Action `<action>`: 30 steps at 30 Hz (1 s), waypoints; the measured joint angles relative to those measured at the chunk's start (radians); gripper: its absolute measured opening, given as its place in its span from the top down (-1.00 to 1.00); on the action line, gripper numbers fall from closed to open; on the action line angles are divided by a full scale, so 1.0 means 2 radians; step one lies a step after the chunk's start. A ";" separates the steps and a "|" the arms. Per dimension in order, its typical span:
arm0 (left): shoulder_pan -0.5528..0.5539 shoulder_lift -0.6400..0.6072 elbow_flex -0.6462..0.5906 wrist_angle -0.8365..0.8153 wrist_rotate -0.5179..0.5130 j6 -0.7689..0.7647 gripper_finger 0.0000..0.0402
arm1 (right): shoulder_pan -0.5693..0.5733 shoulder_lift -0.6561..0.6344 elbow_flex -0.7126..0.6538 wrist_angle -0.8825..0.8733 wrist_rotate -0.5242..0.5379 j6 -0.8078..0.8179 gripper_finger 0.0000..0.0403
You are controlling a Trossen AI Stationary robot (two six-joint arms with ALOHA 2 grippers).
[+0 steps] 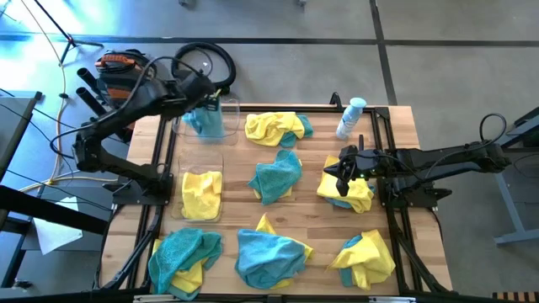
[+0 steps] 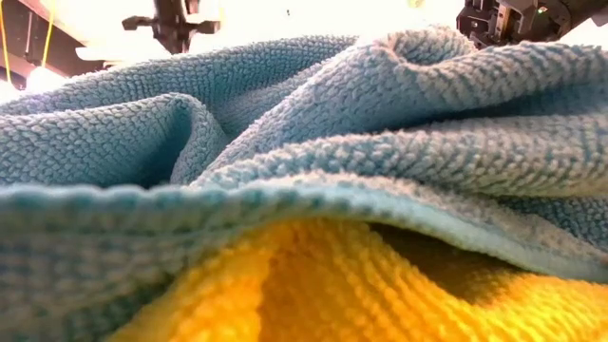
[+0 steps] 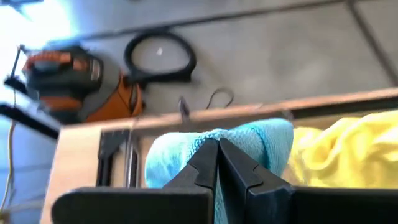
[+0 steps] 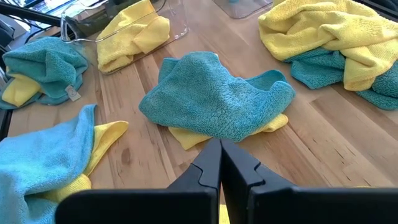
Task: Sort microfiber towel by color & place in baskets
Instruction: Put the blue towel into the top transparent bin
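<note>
Teal towel hangs directly over the far basket

Left gripper [image 1: 205,108] clenched on teal towel [image 1: 205,123] above far basket [image 1: 229,106]; right gripper [image 1: 344,178] closed, apparently empty, well away from that basket

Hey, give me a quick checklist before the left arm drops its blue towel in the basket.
1. Left end effector shut on teal towel: ok.
2. Teal towel lined up with far basket: ok.
3. No yellow visible in far basket: ok.
4. Near basket holds only a yellow towel: ok.
5. Right end effector well away from the left arm: ok.
6. Right end effector gripping anything: no.
</note>
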 joint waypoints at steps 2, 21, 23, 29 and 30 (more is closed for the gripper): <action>0.015 0.000 -0.039 0.026 0.029 -0.005 1.00 | 0.000 0.000 0.000 0.000 0.000 0.000 1.00; 0.159 0.086 -0.242 0.265 0.243 0.033 1.00 | 0.000 0.000 0.000 0.002 0.006 0.045 1.00; 0.165 0.111 -0.237 0.275 0.252 0.042 1.00 | 0.000 0.000 0.000 0.003 0.007 0.045 1.00; 0.172 0.166 -0.222 0.290 0.281 0.075 1.00 | 0.000 0.000 0.000 0.005 0.041 0.068 1.00; 0.172 0.170 -0.221 0.290 0.281 0.083 1.00 | 0.000 0.000 0.000 0.005 0.046 0.070 1.00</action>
